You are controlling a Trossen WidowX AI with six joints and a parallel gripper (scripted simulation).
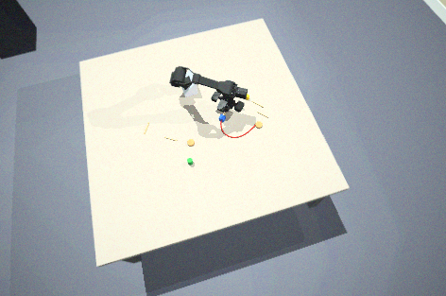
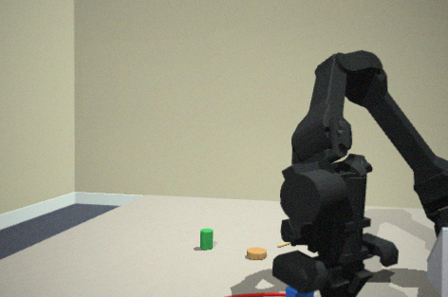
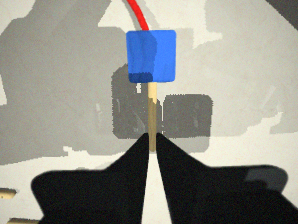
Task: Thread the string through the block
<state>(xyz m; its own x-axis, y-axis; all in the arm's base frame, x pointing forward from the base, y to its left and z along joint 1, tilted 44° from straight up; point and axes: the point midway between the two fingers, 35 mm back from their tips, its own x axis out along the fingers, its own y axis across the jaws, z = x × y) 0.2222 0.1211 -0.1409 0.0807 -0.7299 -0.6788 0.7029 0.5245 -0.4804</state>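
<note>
The blue block stands on the table. The thin wooden stick sticks out of the block's side nearest the gripper. My gripper is shut on the stick, a short way from the block. The red string runs from the block's far side in a curve to the round wooden button. In the wrist view the string meets the block's far edge, and no wood shows on that side. The inside of the hole is hidden.
Loose sticks lie near the string's button, others at the left. A second button and a green cylinder are nearby. A yellow object shows beside the arm.
</note>
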